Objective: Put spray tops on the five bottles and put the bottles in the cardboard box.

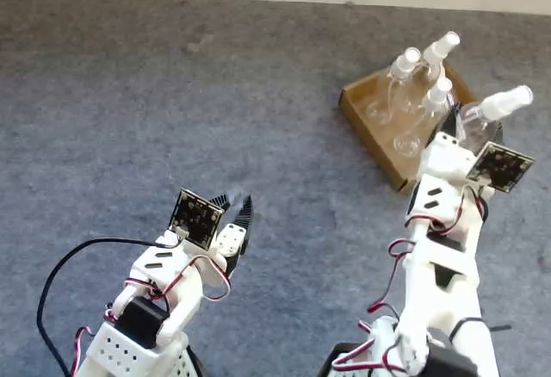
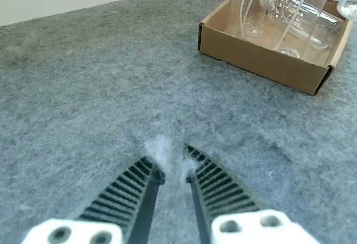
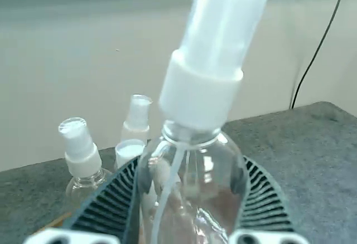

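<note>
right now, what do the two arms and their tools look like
Both arms: white plastic shells, black motors, looped red, white and black wires, a black square camera board at each wrist. Left tool and right tool have black ribbed fingers on white bases.

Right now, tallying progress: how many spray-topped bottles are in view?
4. Three bottles stand in the cardboard box; the fourth bottle is held in the right gripper at its edge. Another may be hidden.
</note>
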Controlling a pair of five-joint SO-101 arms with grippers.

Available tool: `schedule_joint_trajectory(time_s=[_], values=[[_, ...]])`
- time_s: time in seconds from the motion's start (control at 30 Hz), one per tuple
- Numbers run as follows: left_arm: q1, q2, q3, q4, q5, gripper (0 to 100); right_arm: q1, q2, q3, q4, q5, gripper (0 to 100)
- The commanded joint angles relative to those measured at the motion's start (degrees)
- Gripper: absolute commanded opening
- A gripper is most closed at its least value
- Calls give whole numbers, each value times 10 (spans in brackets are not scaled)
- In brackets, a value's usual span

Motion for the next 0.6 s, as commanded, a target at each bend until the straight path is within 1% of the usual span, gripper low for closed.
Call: schedule_joint_trajectory(time_s=[0.0, 0.1, 0.43, 0.57], values=[[-6, -7, 12, 2, -5, 6, -4, 9, -39, -39, 28, 127], [-6, -7, 12, 2, -5, 6, -5, 23, -39, -46, 28, 127], [-7, -7, 12, 2, -5, 6, -41, 109, -45, -50, 32, 127], [-8, -7, 12, 2, -5, 6, -41, 138, -44, -111, 32, 127]])
